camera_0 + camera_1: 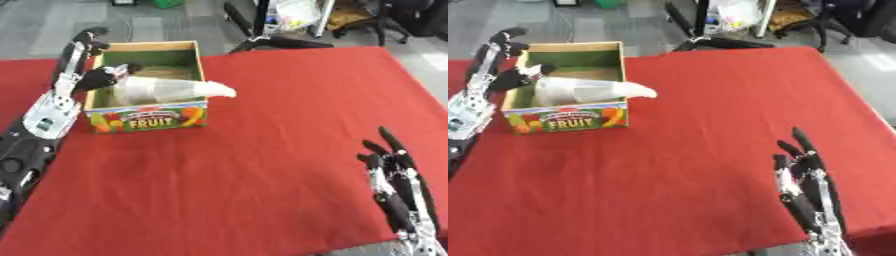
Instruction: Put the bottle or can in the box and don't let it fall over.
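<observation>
Left hand (98, 77) open beside the bottle (171, 90), tipped across the box (149, 119) — righting needed next; right hand (398, 187) idle, fingers spread.

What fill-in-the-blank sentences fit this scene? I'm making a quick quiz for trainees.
1. The clear bottle lies tilted across the ____ box, its cap end past the box's right wall.
2. The hand at the bottle's base is the robot's ____ hand.
3. The table is covered in a ____ cloth.
4. The right hand rests ____ near the lower right corner.

Missing words: fruit; left; red; open
</observation>
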